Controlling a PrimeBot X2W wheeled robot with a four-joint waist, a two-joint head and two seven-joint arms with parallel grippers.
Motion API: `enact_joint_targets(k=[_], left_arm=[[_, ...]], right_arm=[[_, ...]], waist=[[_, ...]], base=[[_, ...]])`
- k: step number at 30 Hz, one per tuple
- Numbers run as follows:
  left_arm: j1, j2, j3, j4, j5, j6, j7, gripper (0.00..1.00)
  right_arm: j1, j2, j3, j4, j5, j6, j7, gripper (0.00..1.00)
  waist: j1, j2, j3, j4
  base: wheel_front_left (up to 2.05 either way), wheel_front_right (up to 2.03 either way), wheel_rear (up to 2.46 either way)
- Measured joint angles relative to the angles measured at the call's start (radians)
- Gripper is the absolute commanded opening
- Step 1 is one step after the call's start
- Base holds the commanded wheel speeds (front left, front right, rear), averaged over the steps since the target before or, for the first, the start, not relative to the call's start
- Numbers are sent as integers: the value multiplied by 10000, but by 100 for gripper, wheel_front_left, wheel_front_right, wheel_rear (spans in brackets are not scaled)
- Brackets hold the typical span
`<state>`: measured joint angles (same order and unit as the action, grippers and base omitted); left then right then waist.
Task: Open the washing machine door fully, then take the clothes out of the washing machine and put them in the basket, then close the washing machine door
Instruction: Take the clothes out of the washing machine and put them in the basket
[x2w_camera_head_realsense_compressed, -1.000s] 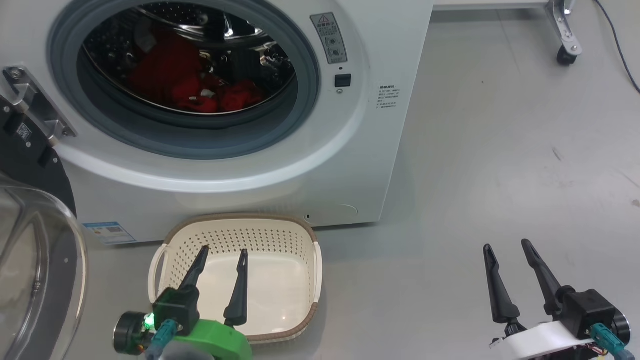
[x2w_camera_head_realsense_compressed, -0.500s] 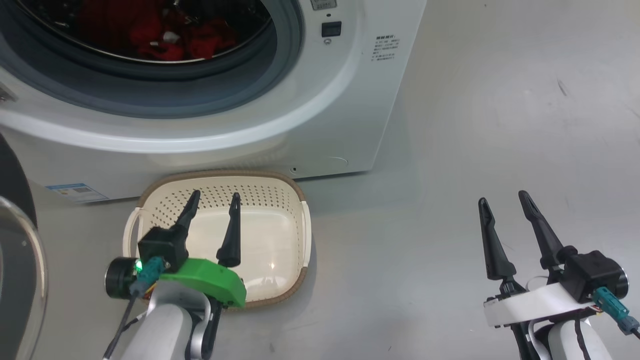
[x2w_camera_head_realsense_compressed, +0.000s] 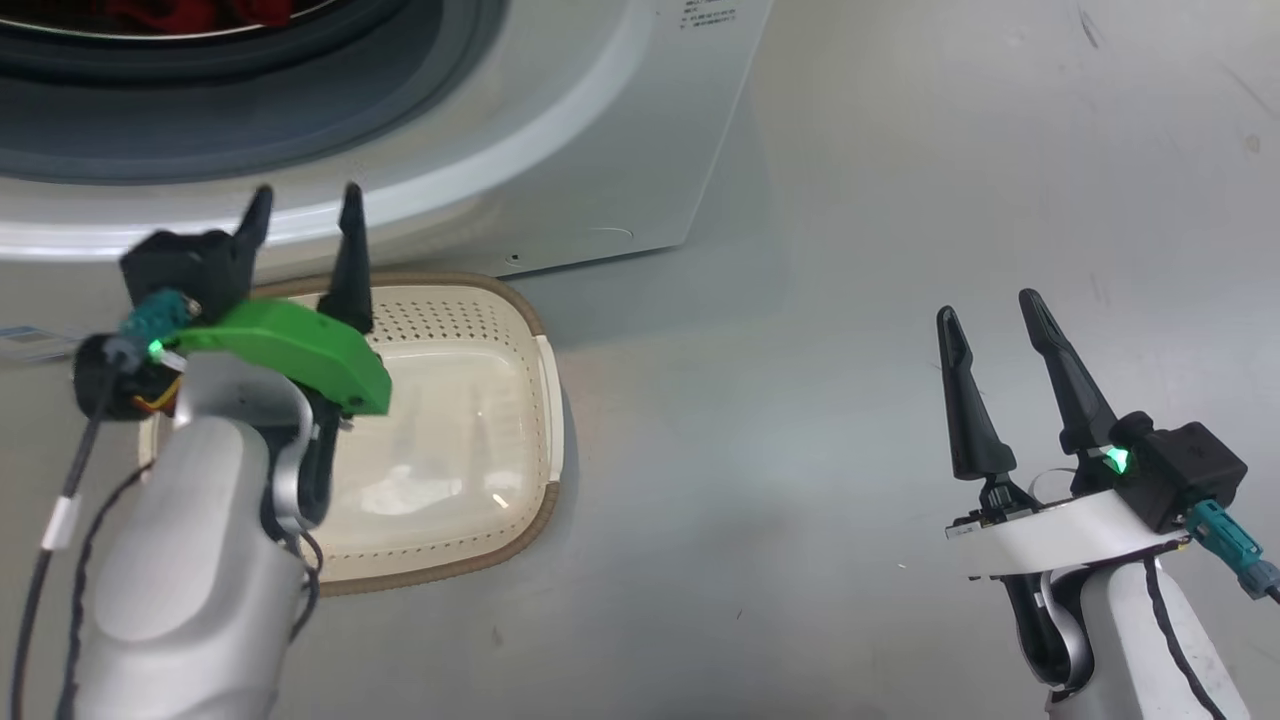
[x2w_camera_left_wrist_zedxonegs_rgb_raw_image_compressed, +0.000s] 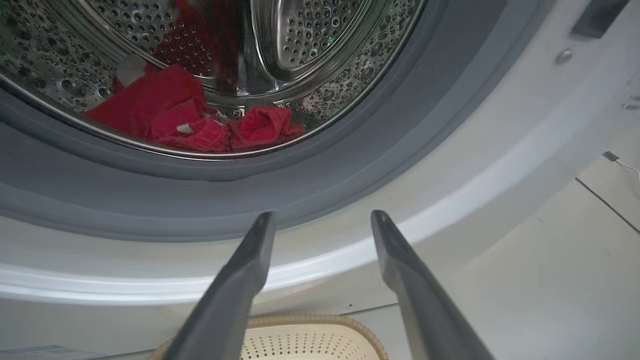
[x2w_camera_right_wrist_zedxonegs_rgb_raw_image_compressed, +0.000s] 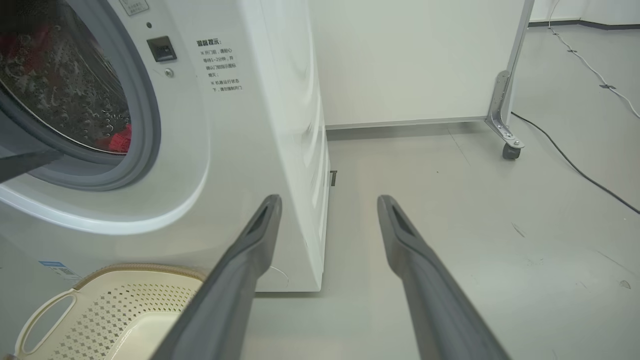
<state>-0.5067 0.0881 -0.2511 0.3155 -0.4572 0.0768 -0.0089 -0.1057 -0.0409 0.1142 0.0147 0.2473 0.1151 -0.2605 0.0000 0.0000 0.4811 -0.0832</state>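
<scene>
Where perforated drum (x2w_camera_left_wrist_zedxonegs_rgb_raw_image_compressed: 310, 35) curves, clothes (x2w_camera_left_wrist_zedxonegs_rgb_raw_image_compressed: 160, 107) crumple.

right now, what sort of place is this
Probably a lab or test room, not a home: the washing machine stands on a bare grey floor beside a wheeled partition panel, with a loose cable.

The white front-loading washing machine (x2w_camera_head_realsense_compressed: 600, 120) stands with its mouth uncovered, a grey rubber seal (x2w_camera_left_wrist_zedxonegs_rgb_raw_image_compressed: 150, 200) ringing the perforated steel drum (x2w_camera_left_wrist_zedxonegs_rgb_raw_image_compressed: 310, 45). Crumpled red clothes (x2w_camera_left_wrist_zedxonegs_rgb_raw_image_compressed: 190, 120), flecked with white, lie low in the drum, left of centre. Just in front, on the floor (x2w_camera_head_realsense_compressed: 850, 200), sits the cream basket (x2w_camera_head_realsense_compressed: 440, 572), upright, brown-rimmed, its glossy bottom bare.
</scene>
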Motion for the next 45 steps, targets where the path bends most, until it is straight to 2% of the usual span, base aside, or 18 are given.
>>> enact_joint_targets(k=[15,20,35,45], left_arm=[[-2842,1390,502,514,-92,-437,2040,100],[-3595,1662,562,823,-165,-554,2763,100],[-5705,2564,771,1605,-150,-550,4537,100],[-6577,3030,878,2274,-35,-384,5442,100]], right_arm=[[-523,-2,414,391,585,59,0,100],[-628,-2,533,437,683,59,0,100],[-1044,-2,1039,541,1175,65,0,100],[-1527,0,1379,543,1457,65,0,100]], waist=[[0,0,766,-1003],[1,0,900,-1244],[0,0,1560,-1887],[0,0,2172,-2404]], base=[[0,0,0],[0,0,0],[0,0,0],[0,0,0]])
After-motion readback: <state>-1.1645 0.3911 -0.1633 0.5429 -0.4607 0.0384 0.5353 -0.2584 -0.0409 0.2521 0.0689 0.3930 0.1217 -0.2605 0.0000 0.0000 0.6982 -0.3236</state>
